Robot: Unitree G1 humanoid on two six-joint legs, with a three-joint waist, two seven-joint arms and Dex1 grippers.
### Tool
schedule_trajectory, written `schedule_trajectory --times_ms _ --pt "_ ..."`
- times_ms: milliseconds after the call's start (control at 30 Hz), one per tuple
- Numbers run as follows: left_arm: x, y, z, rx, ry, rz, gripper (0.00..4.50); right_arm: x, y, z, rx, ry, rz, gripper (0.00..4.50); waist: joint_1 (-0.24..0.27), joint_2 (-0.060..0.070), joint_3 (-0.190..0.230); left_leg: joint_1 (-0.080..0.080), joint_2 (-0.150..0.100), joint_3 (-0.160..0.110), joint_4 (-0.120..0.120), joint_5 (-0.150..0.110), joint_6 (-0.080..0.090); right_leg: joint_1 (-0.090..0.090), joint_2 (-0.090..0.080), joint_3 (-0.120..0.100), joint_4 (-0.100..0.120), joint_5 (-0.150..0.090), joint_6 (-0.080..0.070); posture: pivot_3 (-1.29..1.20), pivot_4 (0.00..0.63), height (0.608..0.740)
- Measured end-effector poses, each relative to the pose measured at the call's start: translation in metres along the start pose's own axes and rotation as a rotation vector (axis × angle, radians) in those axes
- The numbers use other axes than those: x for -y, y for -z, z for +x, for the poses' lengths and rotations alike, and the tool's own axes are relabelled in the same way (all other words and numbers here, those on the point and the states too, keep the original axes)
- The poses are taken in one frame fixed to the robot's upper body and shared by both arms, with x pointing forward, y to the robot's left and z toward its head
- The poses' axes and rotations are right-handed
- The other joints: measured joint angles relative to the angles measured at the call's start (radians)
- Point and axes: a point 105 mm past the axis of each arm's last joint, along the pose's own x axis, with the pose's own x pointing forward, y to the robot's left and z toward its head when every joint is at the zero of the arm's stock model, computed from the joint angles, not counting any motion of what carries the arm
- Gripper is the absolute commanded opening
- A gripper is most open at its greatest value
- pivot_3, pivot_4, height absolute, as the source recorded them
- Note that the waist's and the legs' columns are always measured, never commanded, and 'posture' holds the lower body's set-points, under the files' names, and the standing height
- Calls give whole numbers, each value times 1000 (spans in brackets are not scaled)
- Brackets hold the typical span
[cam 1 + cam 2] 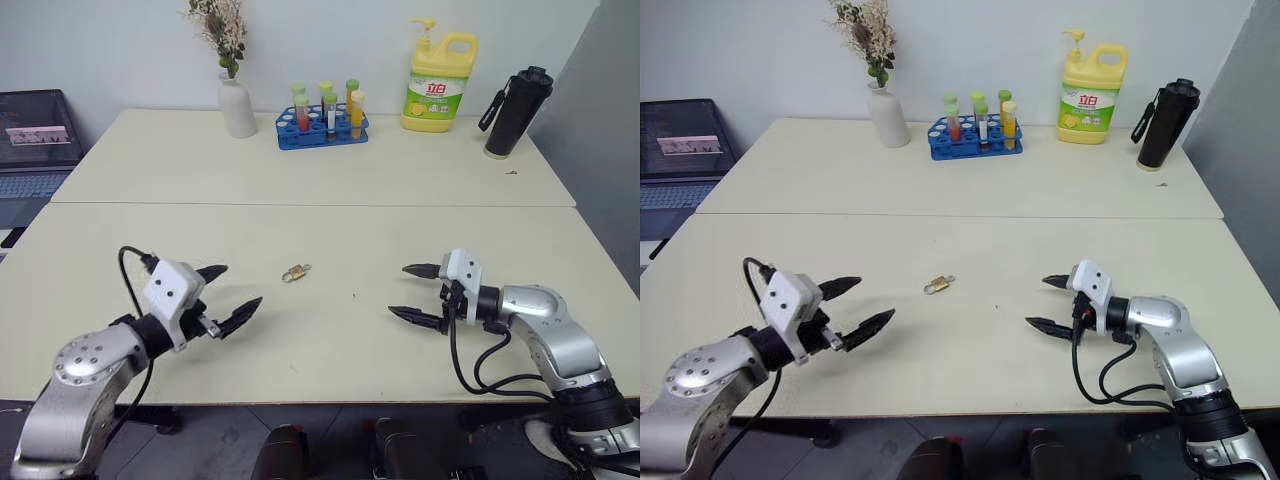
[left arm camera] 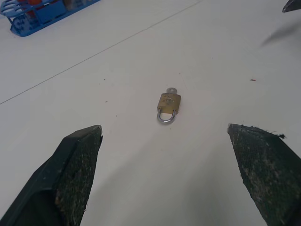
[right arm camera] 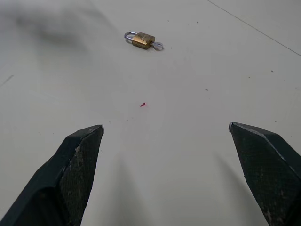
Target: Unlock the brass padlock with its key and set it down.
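Your left pincer wide open, right pincer wide open too, brass padlock flat on table btwn both pincers, touching neither, key stuck in its bottom.

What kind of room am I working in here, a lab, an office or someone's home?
Probably a lab or office test bench, not a home: two plain tables pushed together, a blue rack of capped test tubes, and a laptop on a side desk. The dish soap bottle looks like a prop.
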Motion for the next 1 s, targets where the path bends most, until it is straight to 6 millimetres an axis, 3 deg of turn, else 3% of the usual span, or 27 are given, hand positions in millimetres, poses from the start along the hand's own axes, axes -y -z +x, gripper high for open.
schedule_trajectory --times_ms 167,467,1000 --pt "11 -3 34 12 122 -46 4483 -6 -15 6 20 12 76 4500 1 0 0 -1 0 0 0 0 0 0 0 0 0 0 0 0 150 740" --pt "-6 18 73 -62 150 -26 4483 -21 -26 4 9 -27 64 4500 0 0 0 -2 0 -2 0 0 0 -1 1 -1 0 0 0 0 150 740" --pt "-6 31 93 -117 256 -5 4483 -32 -26 7 -3 -38 62 4500 0 -1 0 -2 -1 -2 1 0 0 -1 4 -1 0 0 0 0 150 740"
